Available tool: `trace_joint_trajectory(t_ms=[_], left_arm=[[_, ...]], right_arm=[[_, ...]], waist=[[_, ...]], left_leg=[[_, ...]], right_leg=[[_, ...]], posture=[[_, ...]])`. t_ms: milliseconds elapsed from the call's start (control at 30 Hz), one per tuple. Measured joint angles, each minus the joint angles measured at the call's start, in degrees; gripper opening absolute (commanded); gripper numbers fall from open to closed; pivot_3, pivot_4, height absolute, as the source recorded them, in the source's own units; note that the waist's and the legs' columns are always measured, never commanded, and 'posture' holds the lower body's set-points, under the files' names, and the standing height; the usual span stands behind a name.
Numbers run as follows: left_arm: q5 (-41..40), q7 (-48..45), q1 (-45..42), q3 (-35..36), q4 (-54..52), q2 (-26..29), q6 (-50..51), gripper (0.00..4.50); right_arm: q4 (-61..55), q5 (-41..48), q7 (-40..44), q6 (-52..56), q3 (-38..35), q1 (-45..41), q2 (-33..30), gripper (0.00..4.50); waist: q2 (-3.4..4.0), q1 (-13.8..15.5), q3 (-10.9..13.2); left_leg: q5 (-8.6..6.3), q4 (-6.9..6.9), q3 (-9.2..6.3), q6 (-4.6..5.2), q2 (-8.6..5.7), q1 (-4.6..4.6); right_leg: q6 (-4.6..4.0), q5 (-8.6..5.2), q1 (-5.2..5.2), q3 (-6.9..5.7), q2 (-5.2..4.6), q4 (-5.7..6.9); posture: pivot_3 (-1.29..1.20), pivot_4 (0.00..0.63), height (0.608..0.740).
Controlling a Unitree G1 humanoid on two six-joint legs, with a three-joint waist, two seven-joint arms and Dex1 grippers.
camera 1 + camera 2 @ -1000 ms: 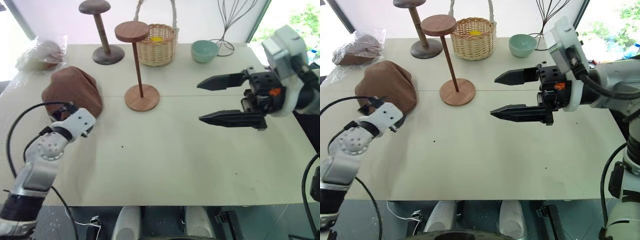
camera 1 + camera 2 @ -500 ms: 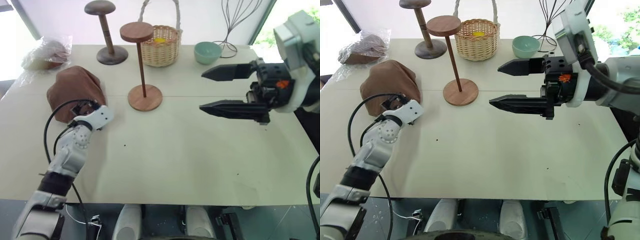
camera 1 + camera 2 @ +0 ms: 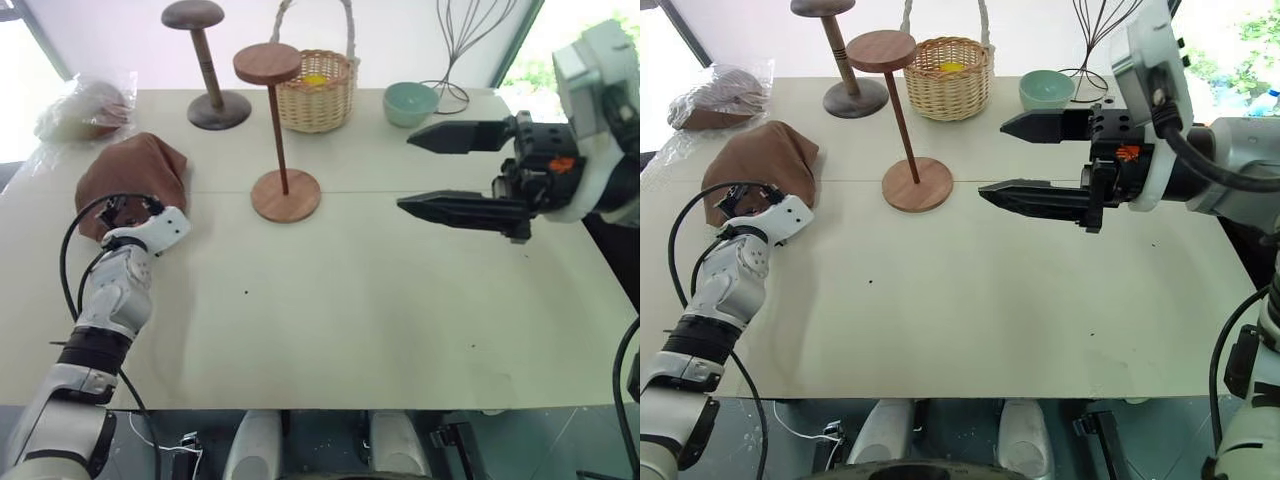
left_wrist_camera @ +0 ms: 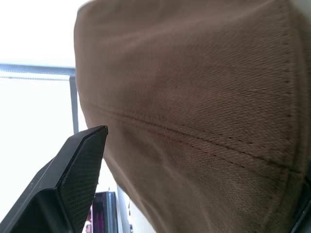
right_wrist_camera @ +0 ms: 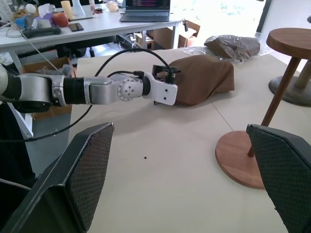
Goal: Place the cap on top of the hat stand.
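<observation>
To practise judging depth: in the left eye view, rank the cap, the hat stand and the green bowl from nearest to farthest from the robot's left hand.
1. The cap, right at the left hand.
2. The hat stand, mid-table, to the right.
3. The green bowl, far right at the back edge.

The head's two eyes look forward and down over the counter [image 3: 350, 300], sharing the whole scene. The left wrist camera sits pressed close against the cap [image 4: 204, 97]. The right wrist camera looks level across the counter toward the cap and hat stand [image 5: 272, 97].
</observation>
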Motion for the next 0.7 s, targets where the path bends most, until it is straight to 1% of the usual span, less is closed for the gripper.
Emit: trace_joint_trajectory(t_ms=[100,200,433,467,700], left_arm=[[0.00,0.09,-1.22,-0.04,2.12,0.00,-0.75,4.50],[-0.01,0.11,-1.80,-0.07,3.52,0.00,-1.65,3.66],[0.01,0.86,-3.70,-0.03,6.48,0.18,-4.34,0.17],[-0.01,1.08,-4.07,0.07,6.46,0.67,-4.76,0.07],[-1.42,0.50,-4.41,1.10,5.07,2.75,-6.49,0.07]], right_arm=[[0.01,-0.61,0.10,-0.90,0.08,1.04,0.02,4.47],[0.04,-0.76,0.16,-1.51,0.09,1.11,0.02,4.50],[0.37,-0.76,-0.33,-2.01,0.09,1.33,0.07,4.50],[0.39,-0.74,-0.43,-2.00,0.09,1.33,0.07,4.50],[0.75,-0.54,-1.29,-1.69,0.07,1.60,-0.48,4.50]], waist=[[-0.02,0.57,0.00],[-0.02,0.75,0.00],[-0.03,1.08,0.01],[-0.03,1.12,0.01],[-0.05,1.00,0.02]], left_leg=[[0.00,0.08,0.01,-0.01,0.00,-0.01],[-0.01,0.07,0.02,-0.01,0.00,0.00],[-0.01,0.06,0.02,-0.01,-0.01,-0.06],[-0.01,0.06,0.02,-0.01,-0.01,-0.06],[-0.01,0.05,0.03,-0.01,-0.01,-0.07]], right_leg=[[-0.02,0.00,0.02,0.01,-0.02,-0.01],[-0.02,0.00,0.01,0.00,-0.01,-0.01],[0.00,0.01,0.00,0.00,-0.02,-0.04],[0.00,0.01,0.01,0.00,-0.02,-0.04],[-0.01,0.01,-0.02,0.00,-0.03,-0.05]], posture=[[0.00,0.150,0.728],[0.00,0.150,0.728],[0.00,0.150,0.728],[0.00,0.150,0.728],[0.00,0.150,0.728]])
